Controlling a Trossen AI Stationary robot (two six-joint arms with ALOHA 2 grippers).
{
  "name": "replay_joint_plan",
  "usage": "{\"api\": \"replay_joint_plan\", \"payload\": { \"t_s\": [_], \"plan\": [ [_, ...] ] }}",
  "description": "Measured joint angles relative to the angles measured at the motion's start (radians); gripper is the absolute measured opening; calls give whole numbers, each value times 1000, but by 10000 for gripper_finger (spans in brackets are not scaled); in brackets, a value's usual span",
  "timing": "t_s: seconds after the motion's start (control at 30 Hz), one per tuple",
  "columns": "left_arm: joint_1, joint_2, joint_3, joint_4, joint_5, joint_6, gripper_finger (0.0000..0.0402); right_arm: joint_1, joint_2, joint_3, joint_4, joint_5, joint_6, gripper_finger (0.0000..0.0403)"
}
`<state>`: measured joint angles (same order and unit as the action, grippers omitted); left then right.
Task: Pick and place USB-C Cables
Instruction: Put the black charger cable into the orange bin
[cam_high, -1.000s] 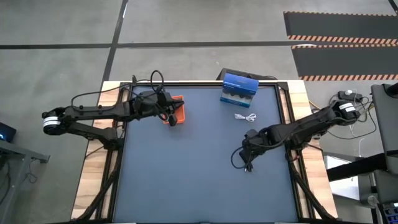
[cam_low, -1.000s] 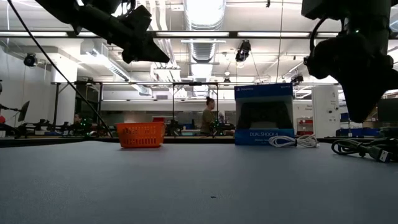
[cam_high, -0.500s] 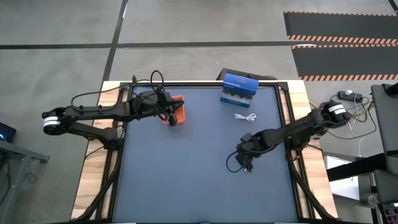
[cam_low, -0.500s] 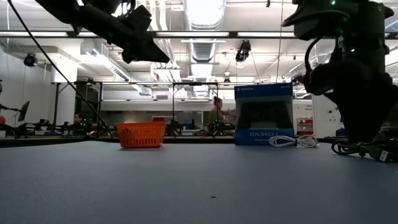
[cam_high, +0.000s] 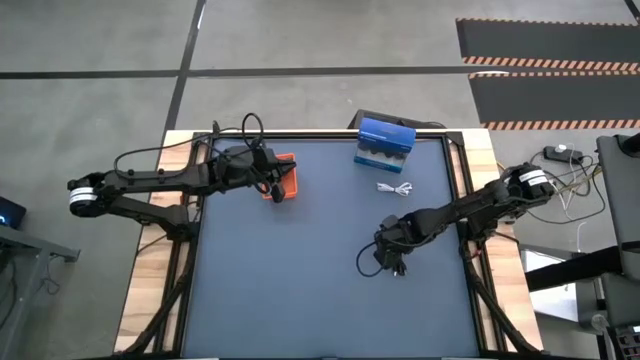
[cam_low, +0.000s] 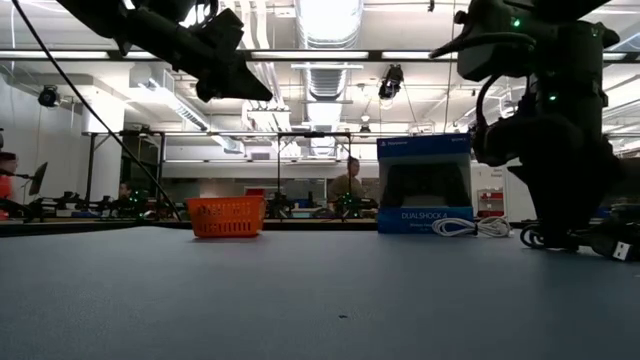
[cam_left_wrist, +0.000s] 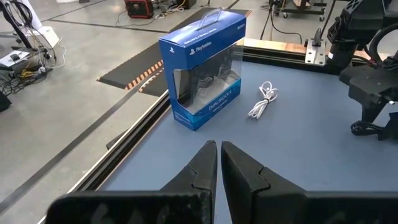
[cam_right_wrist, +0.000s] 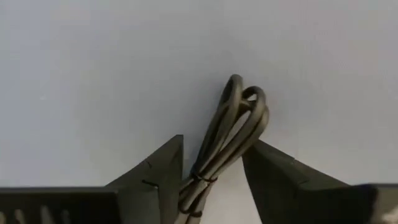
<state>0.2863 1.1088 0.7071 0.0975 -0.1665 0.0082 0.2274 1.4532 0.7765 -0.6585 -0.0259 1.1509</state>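
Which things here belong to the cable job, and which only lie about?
Job:
- black cable, between the open right tool fingers
- white cable
- orange basket, under the shut left tool

Lying about:
- blue box

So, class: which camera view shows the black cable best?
The right wrist view: the folded black cable fills the frame, lying on the table between the right gripper's open fingers. The low view shows its dark loops and USB plug at table level; the high view mostly hides it under the arm; the left wrist view shows a distant loop.
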Motion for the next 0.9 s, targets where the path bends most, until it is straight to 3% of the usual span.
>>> {"api": "replay_joint_plan", "payload": {
  "t_s": [0.47, 0.7, 0.9],
  "plan": [
    [0, 0, 0, 1, 0, -3, 8, -69, -3, 0, 23, 7, -209, 20],
    [0, 0, 0, 3, 0, -54, 8, -134, -58, -1, 26, 56, -395, 20],
    [0, 9, 0, 4, 0, -108, 8, -191, -129, -1, 183, 56, -616, 19]
  ]
}}
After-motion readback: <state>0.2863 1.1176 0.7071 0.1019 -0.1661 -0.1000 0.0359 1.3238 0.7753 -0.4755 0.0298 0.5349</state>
